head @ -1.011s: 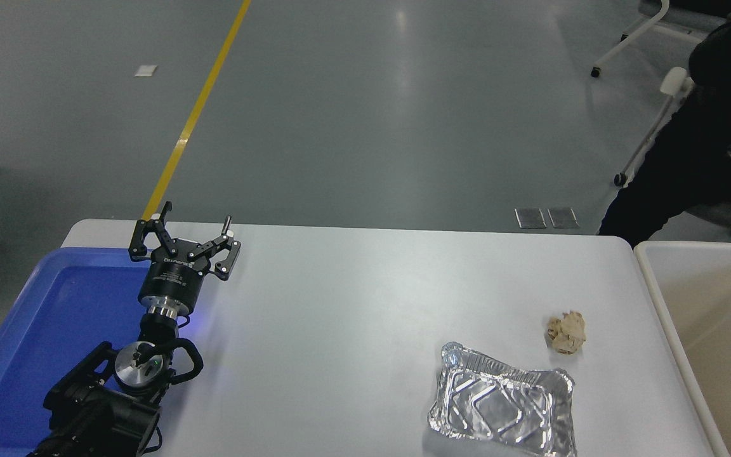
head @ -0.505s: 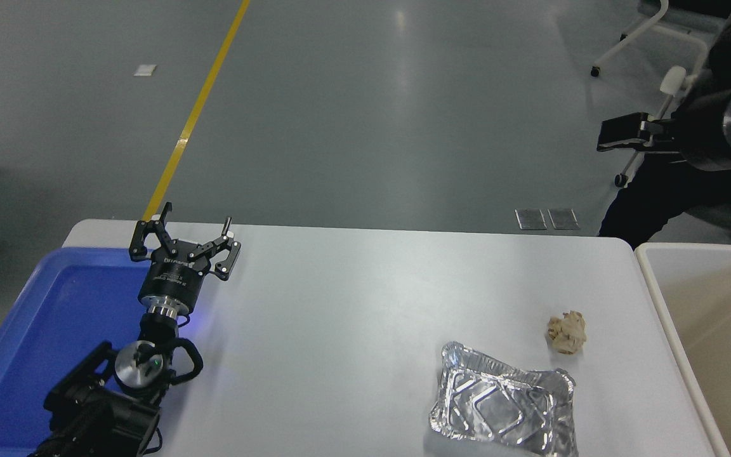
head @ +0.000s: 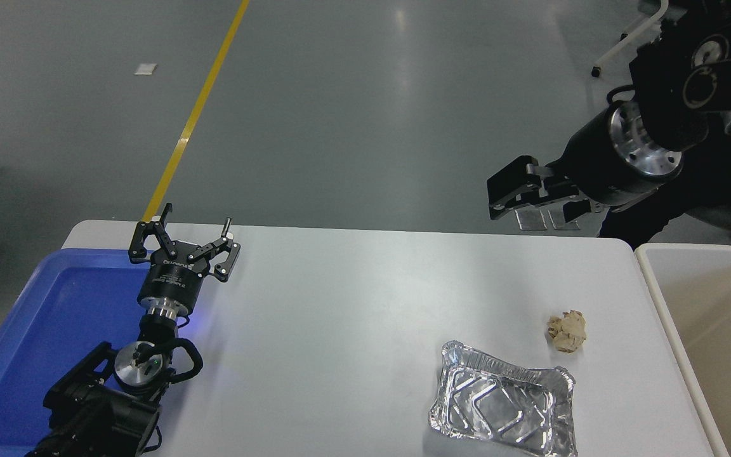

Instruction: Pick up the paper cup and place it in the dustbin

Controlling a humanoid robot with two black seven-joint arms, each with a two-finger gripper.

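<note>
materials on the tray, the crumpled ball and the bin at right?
Foil tray: thin aluminium foil by the look, shiny, with mirror-like glints, pressed ribs and a crinkled rim.
Crumpled ball: tan paper, probably; matte, with sharp creases.
Dustbin: seems moulded plastic, beige, smooth, low sheen, with a paler rounded rim.

White table (head: 353,304) carries blue tray (head: 42,330), foil tray (head: 502,409), paper ball (head: 566,331).

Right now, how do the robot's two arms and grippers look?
Both are black. The left gripper has thin linkage fingers with dark tips on a round black body with white lettering and a silver wrist ring. The right gripper has blocky black fingers on a thick cylinder with a shiny silver flange.
</note>
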